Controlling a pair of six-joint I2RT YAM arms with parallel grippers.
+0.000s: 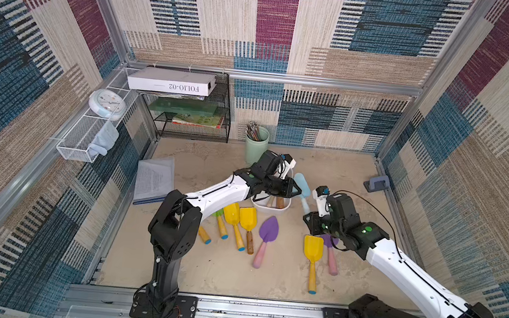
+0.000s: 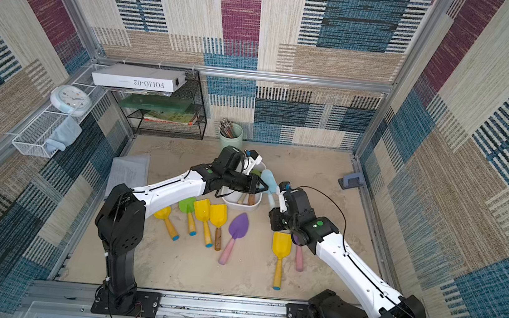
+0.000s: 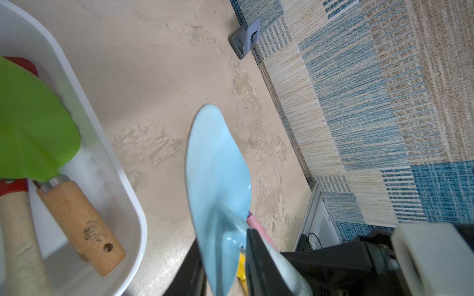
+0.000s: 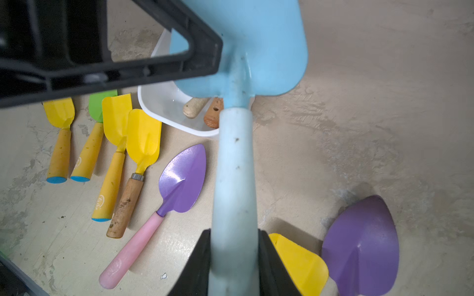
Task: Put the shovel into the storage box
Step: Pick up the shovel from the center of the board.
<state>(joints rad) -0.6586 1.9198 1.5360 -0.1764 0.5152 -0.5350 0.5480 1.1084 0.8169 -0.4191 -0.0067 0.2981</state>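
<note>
Beside the right-hand long wall of the storage box (image 1: 269,210), clear of the table (image 1: 266,272) and not yet inside: item one, the light-blue shovel (image 1: 301,184), which you have between both arms. Your right gripper (image 4: 234,237) has its fingers (image 4: 201,261) shut on the handle. Your left gripper (image 3: 223,239), reaching across the box, has its fingers (image 3: 256,256) drawn narrow about the base of the blade, one touching the neck. You cannot tell from these views whether they truly clamp it. Long axis: handle toward you, blade away, roughly parallel with the box's long walls, so the box lies sideways from the shovel, just beside it on your left. Nearer arm: the left, above the box. Judgement: the coming move looks like a short sideways carry over the rim, no turn needed, once one arm lets go. Item two, box contents: a green-bladed trowel (image 3: 33,123) over a red one (image 3: 15,185), both wooden-handled. Item three, on the table near you: yellow shovels (image 1: 248,219), a green one (image 2: 186,206), purple ones (image 1: 268,230). Writing: "FOLIO-02" on the white case (image 1: 171,80) atop the black rack (image 1: 227,111), upside down to you; a faint stamp on the wooden handle (image 3: 82,223), not legible.
</note>
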